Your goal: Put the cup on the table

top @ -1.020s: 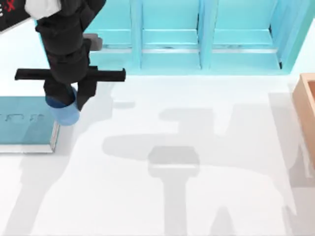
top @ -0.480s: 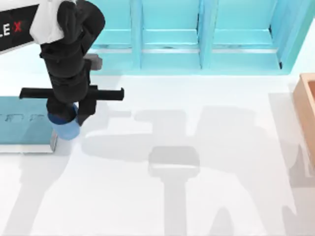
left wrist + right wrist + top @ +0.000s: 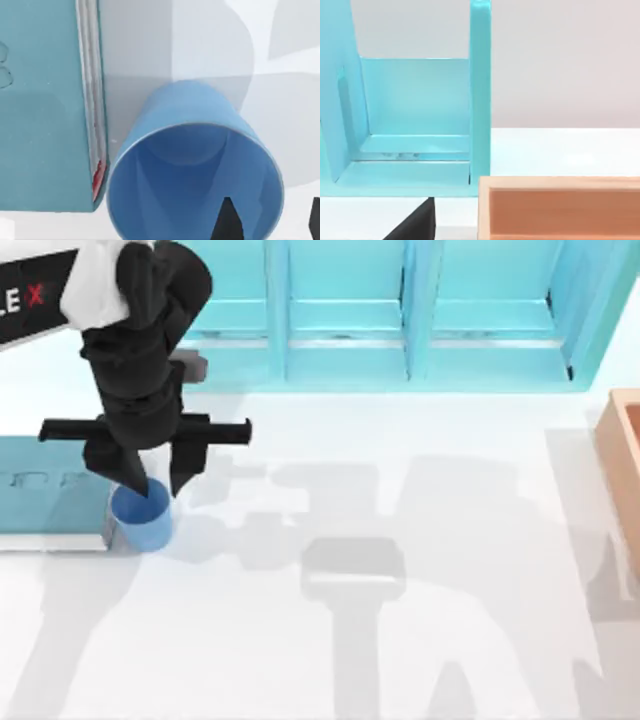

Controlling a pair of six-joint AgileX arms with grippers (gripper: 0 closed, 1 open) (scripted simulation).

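Cup [image 3: 142,522]: one, blue, upright on table [image 3: 420,640] at left side, just beside book [image 3: 50,495]. Left gripper [image 3: 152,483] directly above, fingers spread, straddling cup's rim without gripping. One book, one cabinet [image 3: 400,320] along far edge, one box [image 3: 625,455] at right edge. Left wrist view: looks down into open cup [image 3: 195,170], book's page edge [image 3: 90,100] close alongside. Right wrist view: cabinet [image 3: 415,115], box [image 3: 560,207]; right gripper's state not discernible.

We see a light-blue cabinet [image 3: 420,320] with open compartments along the far edge. A tan wooden box [image 3: 560,207] sits at right.
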